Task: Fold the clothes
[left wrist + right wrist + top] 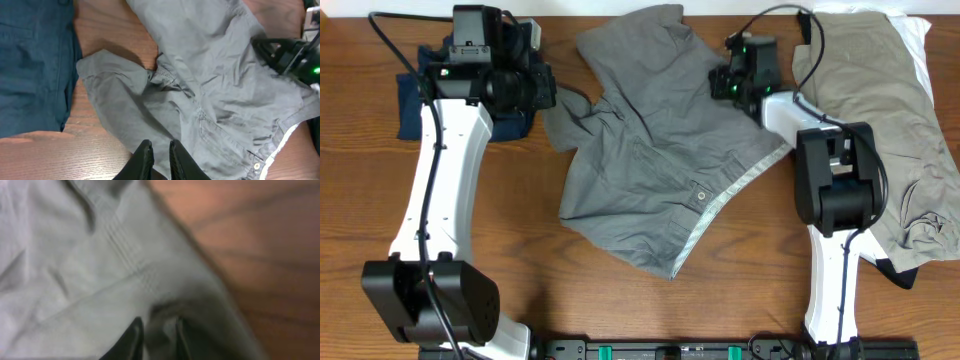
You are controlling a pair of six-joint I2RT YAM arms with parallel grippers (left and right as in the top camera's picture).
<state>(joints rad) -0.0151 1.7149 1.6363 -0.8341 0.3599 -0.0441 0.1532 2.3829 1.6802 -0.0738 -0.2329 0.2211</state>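
Note:
The grey shorts (650,150) lie spread and creased across the middle of the table, snap button (699,195) and pale waistband toward the front. My left gripper (548,95) is high above the bunched left leg. In the left wrist view its jaws (161,155) stand almost together with nothing between them, the grey fabric (215,75) well below. My right gripper (720,82) is over the shorts' far right edge. In the right wrist view its fingers (159,335) stand a little apart over the shorts (75,270), a fold of fabric in the gap.
A navy garment (415,105) lies under the left arm at the far left. A khaki garment (880,100) lies at the right on something white (920,40), with black cloth (895,270) at its near end. Bare wood (620,300) shows in front.

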